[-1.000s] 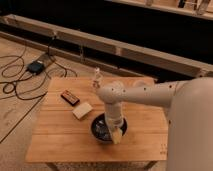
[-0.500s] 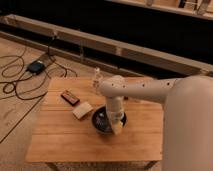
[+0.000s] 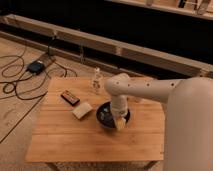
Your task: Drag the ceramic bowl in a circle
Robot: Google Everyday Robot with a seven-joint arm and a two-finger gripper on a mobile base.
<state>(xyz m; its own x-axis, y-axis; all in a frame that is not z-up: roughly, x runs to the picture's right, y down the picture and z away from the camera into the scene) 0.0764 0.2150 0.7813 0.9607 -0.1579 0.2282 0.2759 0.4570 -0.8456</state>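
Note:
The ceramic bowl point(image 3: 105, 115) is round, dark and glossy and sits near the middle of the wooden table point(image 3: 65, 140). My white arm reaches in from the right and bends down over it. My gripper point(image 3: 120, 122) is down at the bowl's right rim, its pale tip touching or inside the rim. The arm hides the bowl's right part.
A pale rectangular block point(image 3: 82, 110) lies just left of the bowl. A dark flat packet point(image 3: 70, 97) lies further left. A small clear bottle point(image 3: 96, 80) stands behind the bowl. Cables and a power box point(image 3: 36, 66) lie on the floor at left.
The bowl and the gripper have shifted slightly right and toward the back of the table. The block, packet and bottle have not moved.

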